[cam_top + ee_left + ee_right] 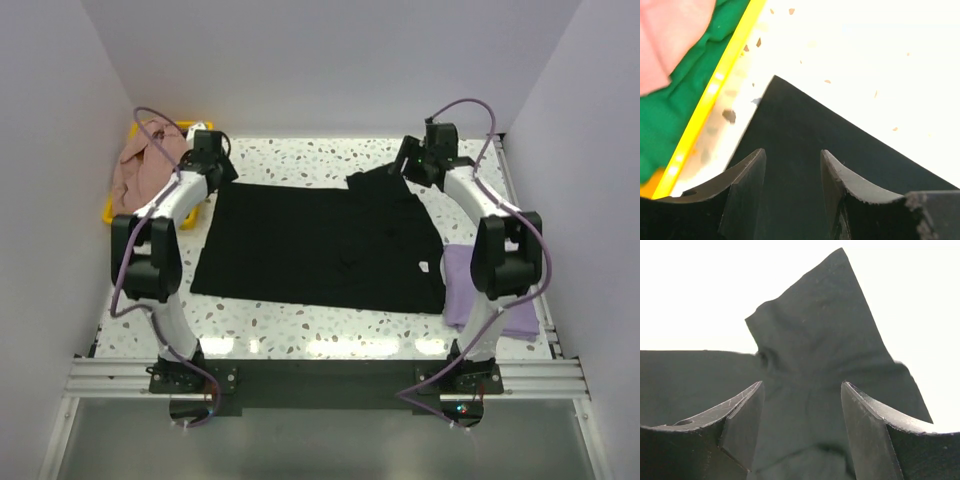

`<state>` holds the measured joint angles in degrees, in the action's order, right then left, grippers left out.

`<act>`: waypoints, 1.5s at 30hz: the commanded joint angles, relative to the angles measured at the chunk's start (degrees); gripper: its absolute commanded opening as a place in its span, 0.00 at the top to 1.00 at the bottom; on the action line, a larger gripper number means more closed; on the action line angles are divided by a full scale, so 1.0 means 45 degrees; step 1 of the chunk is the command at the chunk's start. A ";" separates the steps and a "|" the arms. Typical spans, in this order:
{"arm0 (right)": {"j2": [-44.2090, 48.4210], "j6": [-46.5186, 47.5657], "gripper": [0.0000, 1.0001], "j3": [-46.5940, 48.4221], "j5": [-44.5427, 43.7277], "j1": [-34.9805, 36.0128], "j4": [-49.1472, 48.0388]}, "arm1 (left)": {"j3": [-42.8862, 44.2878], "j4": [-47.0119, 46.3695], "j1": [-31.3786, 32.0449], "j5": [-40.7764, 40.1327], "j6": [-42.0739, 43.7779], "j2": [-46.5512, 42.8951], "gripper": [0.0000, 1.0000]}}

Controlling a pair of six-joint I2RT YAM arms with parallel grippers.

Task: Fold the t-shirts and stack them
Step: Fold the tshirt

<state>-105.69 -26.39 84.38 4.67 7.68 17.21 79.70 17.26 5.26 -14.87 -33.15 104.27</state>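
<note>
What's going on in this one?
The robot is working on a black t-shirt spread flat on the table. The left tool hangs open over its far left corner, and the right tool is open over the rumpled sleeve at far right; neither grips cloth. A lavender t-shirt lies at the near right. A pink t-shirt and a green t-shirt sit in the yellow bin.

The left arm arches up from its base at 7 o'clock and reaches toward 11 o'clock; the right arm mirrors it from 5 to 1 o'clock. The left claw and right claw (both tipped downward) have their fingers spread apart.
</note>
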 commanded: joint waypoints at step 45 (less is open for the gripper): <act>-0.5751 0.1939 0.34 0.4822 -0.0837 -0.0477 -0.0331 | 0.5043 0.0638 -0.0094 -0.2203 0.1623 0.6243 0.76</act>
<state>-130.58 -19.38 102.43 5.61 5.82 15.49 101.58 21.85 5.26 -23.31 -27.16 131.94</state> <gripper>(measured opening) 0.661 0.249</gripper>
